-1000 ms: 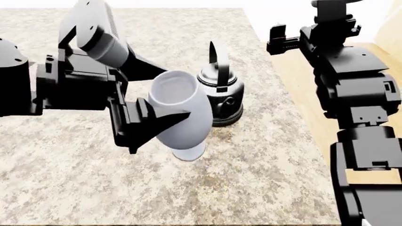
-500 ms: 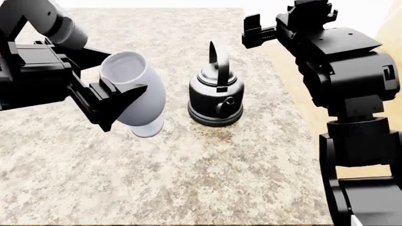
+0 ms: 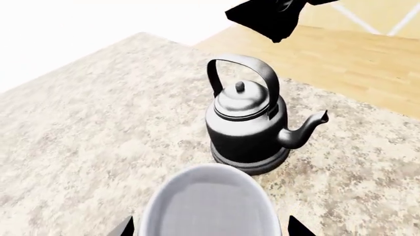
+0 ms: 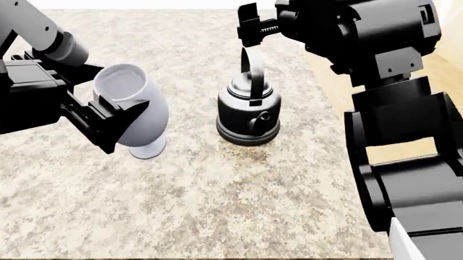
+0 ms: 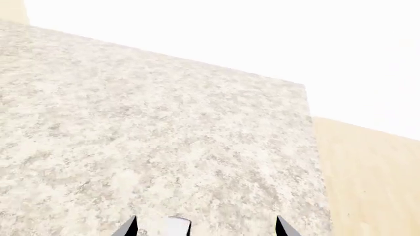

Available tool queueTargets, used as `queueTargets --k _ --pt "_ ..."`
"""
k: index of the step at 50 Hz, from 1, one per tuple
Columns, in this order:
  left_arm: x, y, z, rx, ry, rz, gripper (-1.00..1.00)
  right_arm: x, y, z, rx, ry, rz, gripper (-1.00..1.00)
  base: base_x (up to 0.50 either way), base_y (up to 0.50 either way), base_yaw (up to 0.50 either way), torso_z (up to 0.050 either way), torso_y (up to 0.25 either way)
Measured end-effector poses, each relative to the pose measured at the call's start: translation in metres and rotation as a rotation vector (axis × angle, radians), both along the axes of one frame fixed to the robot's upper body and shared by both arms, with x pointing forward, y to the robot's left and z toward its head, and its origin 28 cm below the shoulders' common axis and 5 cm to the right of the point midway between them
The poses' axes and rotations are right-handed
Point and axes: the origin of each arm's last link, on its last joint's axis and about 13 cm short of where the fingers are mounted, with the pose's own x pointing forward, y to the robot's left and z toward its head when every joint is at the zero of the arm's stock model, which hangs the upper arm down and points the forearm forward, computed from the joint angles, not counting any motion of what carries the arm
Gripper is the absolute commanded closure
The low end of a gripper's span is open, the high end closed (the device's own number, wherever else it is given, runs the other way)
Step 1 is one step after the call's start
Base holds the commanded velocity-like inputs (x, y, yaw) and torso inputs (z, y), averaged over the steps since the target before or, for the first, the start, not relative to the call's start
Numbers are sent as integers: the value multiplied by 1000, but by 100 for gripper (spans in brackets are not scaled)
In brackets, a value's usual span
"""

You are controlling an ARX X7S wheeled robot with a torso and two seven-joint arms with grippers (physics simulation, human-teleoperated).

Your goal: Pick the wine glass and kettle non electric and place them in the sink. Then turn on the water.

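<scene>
Leftward since the earlier frames, the left gripper (image 4: 119, 122) is carrying the wine glass (image 4: 137, 111), clamped round its bowl and tilted above the worktop (image 4: 217, 206); the right gripper (image 4: 253, 27) is reaching in above the kettle (image 4: 249, 111), jaws apart. Kettle is standing untouched near the worktop's right edge. Neither item is placed; sink and tap are not showing. Left wrist view is revealing the kettle's spout (image 3: 305, 132).

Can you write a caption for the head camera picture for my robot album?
Left gripper holds the wine glass; the kettle waits on the counter.
</scene>
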Motion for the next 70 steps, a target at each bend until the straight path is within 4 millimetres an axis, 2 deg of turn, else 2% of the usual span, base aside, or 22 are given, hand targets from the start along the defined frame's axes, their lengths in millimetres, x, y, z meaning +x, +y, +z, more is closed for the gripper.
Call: queueTargets --k 10,20,42,70 --pt "-2 3 -1 10 2 9 100 4 24 5 -20 92 72 -100 0 0 0 0 1" --pt "-2 5 -4 18 4 10 100 3 33 6 -5 184 89 -100 0 0 0 0 1" --pt "-3 6 -8 22 13 3 100 5 29 0 29 254 16 -100 0 0 0 1 0" --pt "-3 5 -15 16 28 -9 100 12 26 -29 57 308 -11 -100 0 0 0 0 1"
